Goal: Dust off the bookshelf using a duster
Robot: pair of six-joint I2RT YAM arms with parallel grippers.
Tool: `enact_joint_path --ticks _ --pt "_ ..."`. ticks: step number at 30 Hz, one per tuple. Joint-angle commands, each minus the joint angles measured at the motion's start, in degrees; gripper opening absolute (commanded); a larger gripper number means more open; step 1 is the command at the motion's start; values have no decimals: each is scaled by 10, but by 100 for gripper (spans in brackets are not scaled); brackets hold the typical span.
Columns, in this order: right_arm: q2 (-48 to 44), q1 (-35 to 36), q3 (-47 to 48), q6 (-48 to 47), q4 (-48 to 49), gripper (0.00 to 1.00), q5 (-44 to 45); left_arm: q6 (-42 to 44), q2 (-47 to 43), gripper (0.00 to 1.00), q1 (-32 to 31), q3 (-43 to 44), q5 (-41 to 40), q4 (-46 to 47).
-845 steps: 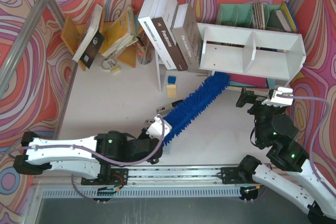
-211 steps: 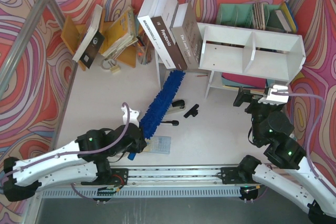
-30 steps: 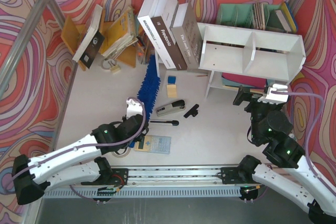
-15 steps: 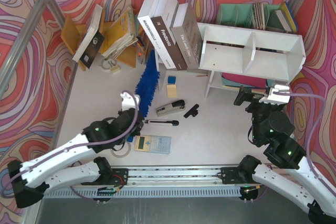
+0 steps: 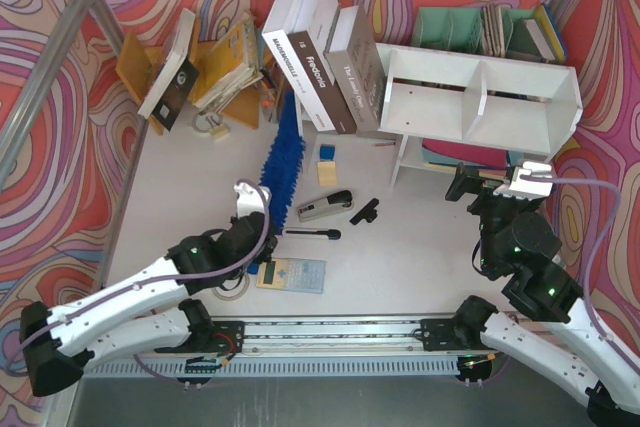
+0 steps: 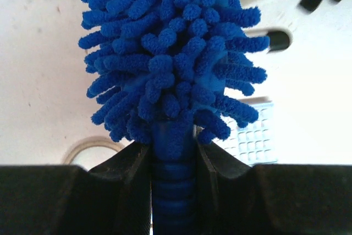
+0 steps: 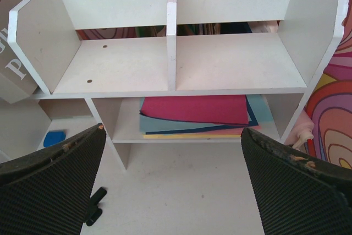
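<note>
- Thick books [image 5: 322, 67] lean together at the middle of the far edge of the table [image 5: 420, 257].
- Orange-yellow wooden book rack [image 5: 133, 67] in the far left corner, holding tilted books.
- Teal file organiser [image 5: 448, 27] in the far right corner.
- Stapler [image 5: 326, 206], black pen [image 5: 312, 234] and small black clip-like piece [image 5: 364, 212] lie mid-table, near each other.
- Calculator [image 5: 290, 274] lies toward the near edge.
- Yellow sticky-note pad [image 5: 326, 173] sits just beside a blue one [image 5: 327, 152].

Dark book spine [image 5: 319, 81] — "Fredonia"; neighbouring spines' [image 5: 360, 87] print illegible.
</note>
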Motion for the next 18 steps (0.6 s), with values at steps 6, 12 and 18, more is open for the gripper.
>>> enact_joint_path --ticks 6,12,18 --pt "-2 -1 1 4 -9 99 2 -47 56 0 -4 -86 57 61" --pt "0 -2 1 3 -8 99 0 -29 3 0 -1 -17 -41 -22" --pt "-6 -1 0 5 -8 99 2 22 -55 0 1 109 -133 -91"
